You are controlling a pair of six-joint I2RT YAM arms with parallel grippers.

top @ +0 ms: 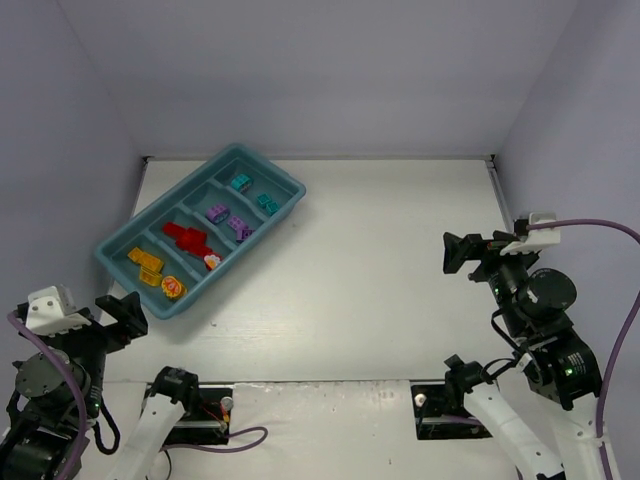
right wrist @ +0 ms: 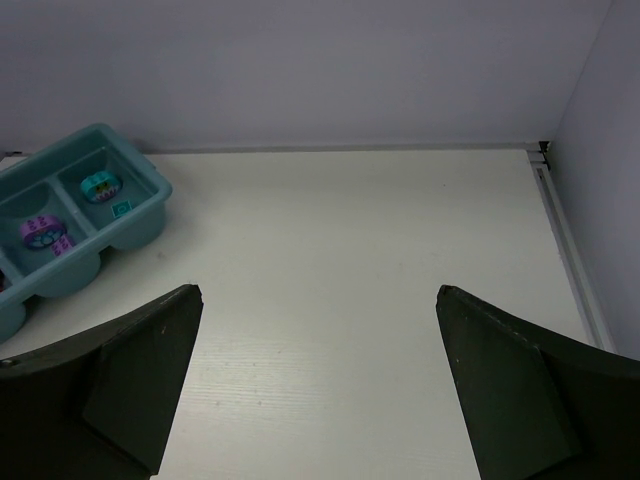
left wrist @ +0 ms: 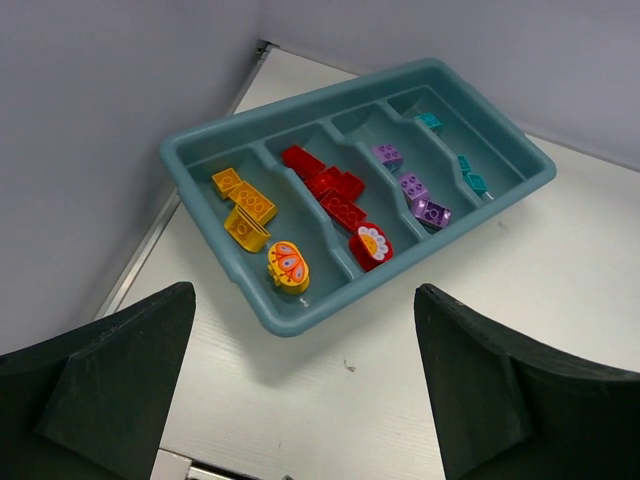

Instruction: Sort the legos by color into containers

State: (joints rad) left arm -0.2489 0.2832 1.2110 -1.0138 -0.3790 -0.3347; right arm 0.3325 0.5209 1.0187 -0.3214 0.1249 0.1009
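Note:
The long teal-blue tray [top: 133, 283] lies diagonally at the far left of the table. Its four compartments hold orange-yellow legos [top: 148, 262], red legos [top: 185, 237], purple legos [top: 228, 220] and teal legos [top: 250, 190]. No lego shows loose on the table. My left gripper [top: 128, 312] is open and empty, hovering just near of the tray's yellow end [left wrist: 300, 322]. In its wrist view [left wrist: 305, 290] the yellow [left wrist: 247, 205], red [left wrist: 330, 190], purple [left wrist: 415, 190] and teal [left wrist: 465, 170] bricks show. My right gripper [top: 455, 252] is open and empty at the right, far from the tray [right wrist: 150, 215].
Grey walls close the table at the back and both sides. A metal strip [right wrist: 565, 240] runs along the right edge of the table. The arm bases and purple cables [top: 240, 435] sit at the near edge.

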